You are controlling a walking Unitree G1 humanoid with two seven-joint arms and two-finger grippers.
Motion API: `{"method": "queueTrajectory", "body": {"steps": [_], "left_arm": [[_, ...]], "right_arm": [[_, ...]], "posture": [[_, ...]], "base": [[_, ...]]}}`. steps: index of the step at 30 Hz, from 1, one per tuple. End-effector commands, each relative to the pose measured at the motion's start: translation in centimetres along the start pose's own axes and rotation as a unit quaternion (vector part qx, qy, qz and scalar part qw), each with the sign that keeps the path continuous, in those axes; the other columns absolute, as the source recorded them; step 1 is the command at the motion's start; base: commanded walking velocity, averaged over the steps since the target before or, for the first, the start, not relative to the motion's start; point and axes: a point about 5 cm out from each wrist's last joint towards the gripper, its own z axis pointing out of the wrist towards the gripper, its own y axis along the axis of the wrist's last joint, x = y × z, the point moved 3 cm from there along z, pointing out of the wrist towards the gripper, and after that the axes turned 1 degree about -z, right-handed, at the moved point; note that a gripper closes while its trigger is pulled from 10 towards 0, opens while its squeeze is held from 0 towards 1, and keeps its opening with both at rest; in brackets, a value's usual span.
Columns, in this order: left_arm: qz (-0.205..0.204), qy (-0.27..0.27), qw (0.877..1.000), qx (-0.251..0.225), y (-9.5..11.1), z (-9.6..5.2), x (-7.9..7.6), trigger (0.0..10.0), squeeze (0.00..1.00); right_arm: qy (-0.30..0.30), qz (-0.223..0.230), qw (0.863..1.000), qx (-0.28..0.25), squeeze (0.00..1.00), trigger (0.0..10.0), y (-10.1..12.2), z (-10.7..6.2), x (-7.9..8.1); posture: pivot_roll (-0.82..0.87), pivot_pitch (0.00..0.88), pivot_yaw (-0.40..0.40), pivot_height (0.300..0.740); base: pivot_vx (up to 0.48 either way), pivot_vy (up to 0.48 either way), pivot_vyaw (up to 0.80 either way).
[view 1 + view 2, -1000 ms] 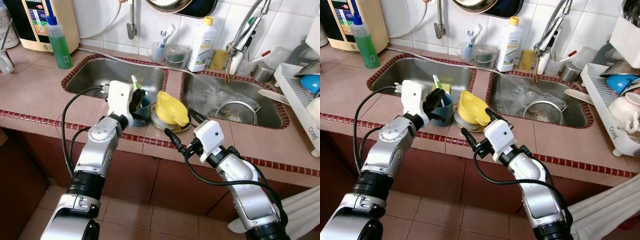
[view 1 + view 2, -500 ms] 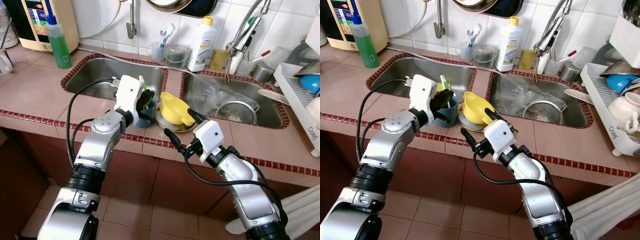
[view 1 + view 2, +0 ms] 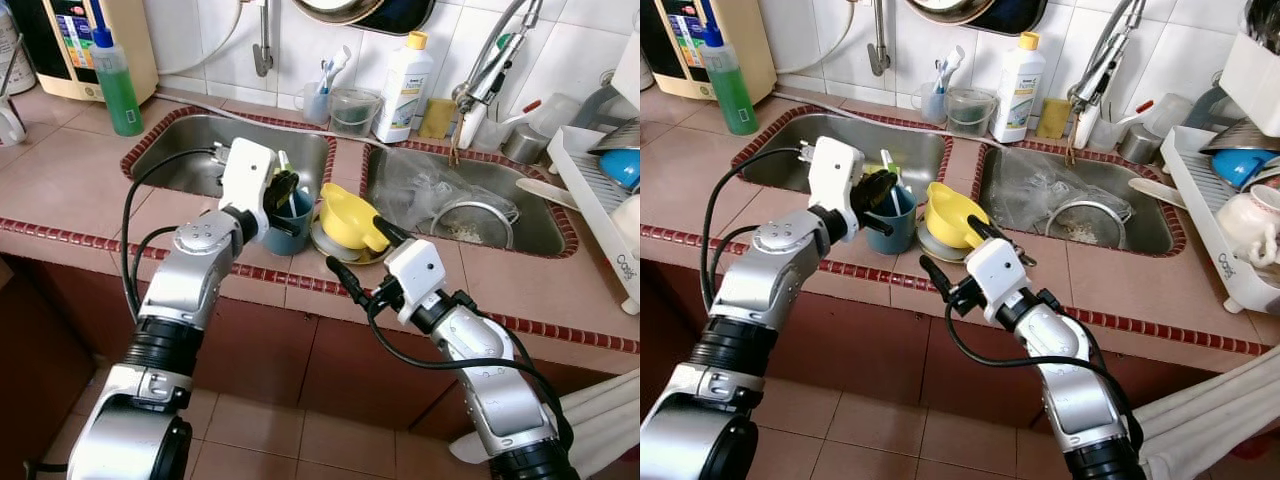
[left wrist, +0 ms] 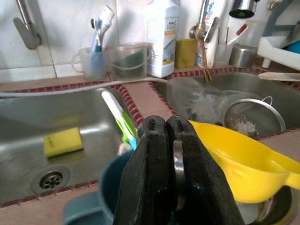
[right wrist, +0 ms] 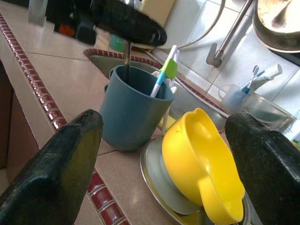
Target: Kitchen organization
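The left gripper [image 3: 878, 190], near the middle of the head views, is hanging over the dark blue plastic cup [image 3: 892, 221]. Its two black fingers [image 4: 154, 178] are pinched tight on a thin metal piece, maybe a spoon handle, that is reaching down into the cup. A green and white toothbrush [image 5: 163, 76] is leaning in the cup too.

The cup is sitting on the pink tiled counter [image 3: 90, 190], in front of the left steel sink. Just beside it, the yellow plastic bowl [image 3: 348, 215] is lying tilted on a round metal plate [image 5: 154, 168].

The right gripper [image 3: 950, 262] is waiting lower down, with its fingers spread wide and holding nothing.

It looks like the robot is putting the metal thing into the cup. Next, the left fingers probably need to let go and lift straight up, so the cup is not tipping.
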Motion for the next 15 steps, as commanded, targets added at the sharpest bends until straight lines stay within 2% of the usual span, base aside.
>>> {"method": "queueTrajectory", "body": {"steps": [1,10,15], "left_arm": [[0.004,-0.010,1.000,-0.027,2.2,0.0,0.2,10.0,0.00],[-0.005,-0.025,0.999,-0.043,3.7,-0.7,0.9,10.0,0.00],[-0.026,-0.035,0.997,-0.060,5.0,-1.2,1.4,10.0,0.00]], "right_arm": [[0.004,-0.008,1.000,-0.002,0.00,10.0,0.2,0.1,-0.1],[0.005,-0.008,1.000,-0.005,0.00,10.0,0.2,0.3,0.1],[0.006,-0.006,1.000,-0.006,0.00,10.0,0.2,0.3,0.4]], "posture": [[-0.08,0.000,-0.076,0.740],[-0.08,0.000,-0.066,0.740],[-0.07,0.000,-0.059,0.740]], "base": [[0.000,0.000,0.00],[0.000,0.000,0.00],[0.000,0.000,0.00]]}}
